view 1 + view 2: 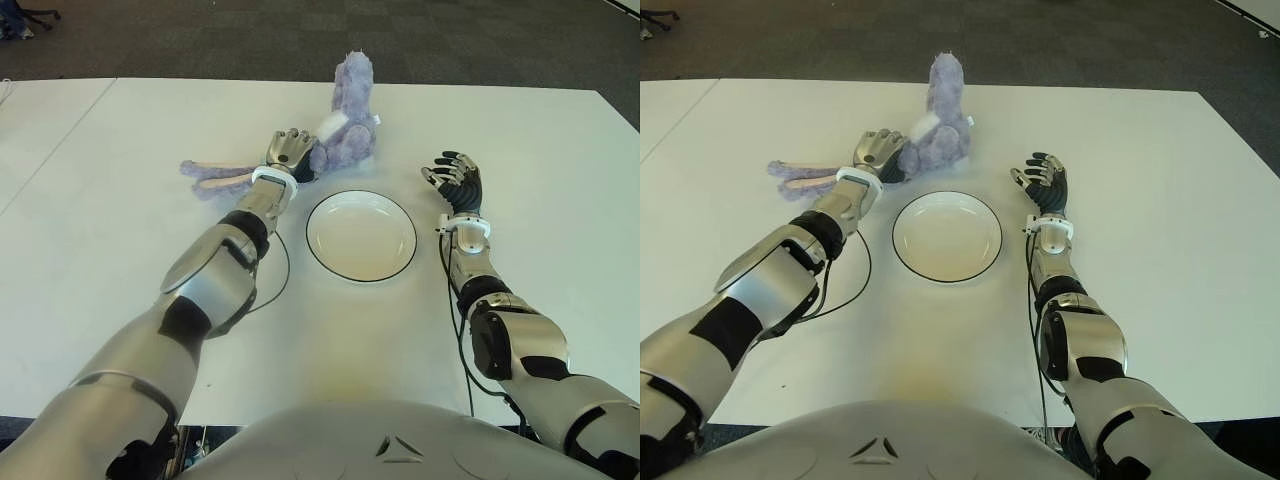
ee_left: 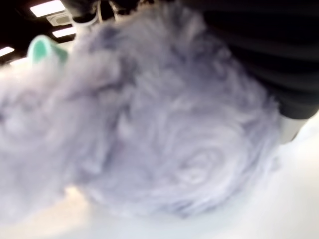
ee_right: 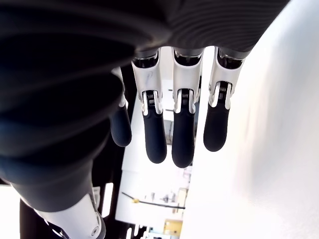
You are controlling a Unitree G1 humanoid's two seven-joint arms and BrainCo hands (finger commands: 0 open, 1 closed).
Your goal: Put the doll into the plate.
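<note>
A purple plush doll (image 1: 348,128) lies on the white table just behind the plate, one fluffy end sticking up and its long ears (image 1: 215,176) trailing to the left. My left hand (image 1: 290,150) sits between ears and body, its fingers curled into the plush; purple fur (image 2: 164,134) fills the left wrist view. The white plate (image 1: 361,236), dark-rimmed and holding nothing, stands in front of the doll. My right hand (image 1: 455,178) shows to the right of the plate, fingers (image 3: 182,134) spread and holding nothing.
The white table (image 1: 120,230) stretches wide on both sides, with dark carpet beyond its far edge. A thin black cable (image 1: 282,270) loops on the table beside my left forearm, and another runs along my right forearm.
</note>
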